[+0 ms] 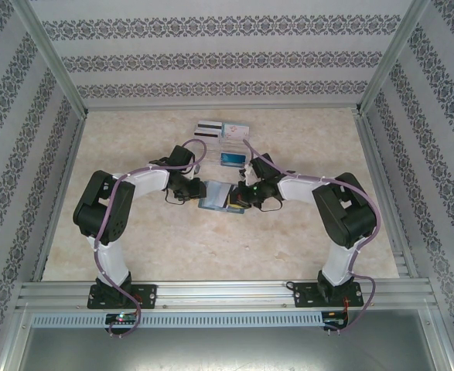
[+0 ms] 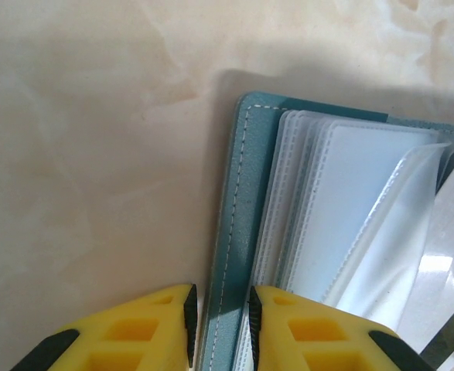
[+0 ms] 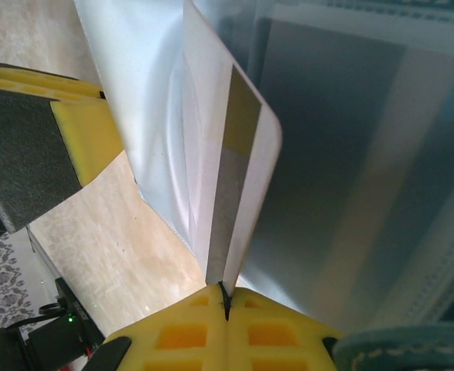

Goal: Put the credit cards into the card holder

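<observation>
Teal soft cover, pale stitching along its rim: the card holder [image 1: 215,197], lying open at mid-table between both arms. Clamped on that cover's outer edge, the left gripper [image 2: 220,309], blocky yellow fingers [image 2: 319,328] on either side of the stitched border. Pinched tight on the short edge of a credit card [image 3: 242,178], the right gripper [image 3: 227,297]. White glossy plastic, dark stripe, rounded corners, standing tilted against a lifted sleeve. Clear sleeves [image 2: 366,201] thin and shiny, fanned from the spine, one curling upward. Smooth beige marbled table [image 2: 80,154] bare to the holder's left and on the near side. Toward the far edge, well apart from the holder: a striped white card [image 1: 207,126] just beside a pale card [image 1: 235,128]. Just nearer, a clear tray [image 1: 233,144] holding a blue card [image 1: 231,159].
</observation>
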You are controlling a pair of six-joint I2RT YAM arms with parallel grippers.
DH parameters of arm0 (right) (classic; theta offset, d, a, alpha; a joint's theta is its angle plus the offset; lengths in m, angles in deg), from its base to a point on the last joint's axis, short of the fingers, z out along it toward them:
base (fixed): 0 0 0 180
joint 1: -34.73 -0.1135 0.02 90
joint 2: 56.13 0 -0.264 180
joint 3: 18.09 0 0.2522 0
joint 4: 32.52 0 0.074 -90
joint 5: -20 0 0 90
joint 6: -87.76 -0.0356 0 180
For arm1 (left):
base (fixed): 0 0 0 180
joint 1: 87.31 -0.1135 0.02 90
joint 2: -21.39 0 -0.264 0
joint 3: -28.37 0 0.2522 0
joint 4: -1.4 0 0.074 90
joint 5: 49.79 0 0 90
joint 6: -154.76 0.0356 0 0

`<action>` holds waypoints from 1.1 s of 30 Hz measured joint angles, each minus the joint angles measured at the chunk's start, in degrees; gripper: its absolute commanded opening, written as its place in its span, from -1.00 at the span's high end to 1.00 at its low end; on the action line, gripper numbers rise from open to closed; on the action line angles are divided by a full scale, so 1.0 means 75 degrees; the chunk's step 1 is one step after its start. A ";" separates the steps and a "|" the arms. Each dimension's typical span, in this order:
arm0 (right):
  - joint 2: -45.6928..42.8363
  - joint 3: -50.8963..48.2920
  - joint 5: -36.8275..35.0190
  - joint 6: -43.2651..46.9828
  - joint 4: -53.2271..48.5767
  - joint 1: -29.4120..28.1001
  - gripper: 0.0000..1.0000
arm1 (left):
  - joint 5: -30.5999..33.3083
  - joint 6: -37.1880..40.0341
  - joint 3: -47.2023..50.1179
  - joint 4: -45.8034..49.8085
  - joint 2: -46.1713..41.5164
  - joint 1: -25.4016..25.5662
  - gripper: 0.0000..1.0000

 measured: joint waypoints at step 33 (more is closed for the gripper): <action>0.0848 0.0181 0.1510 0.0055 -0.0146 0.0446 1.00 | 0.0000 0.0000 0.0003 -0.0044 0.0003 0.0047 0.46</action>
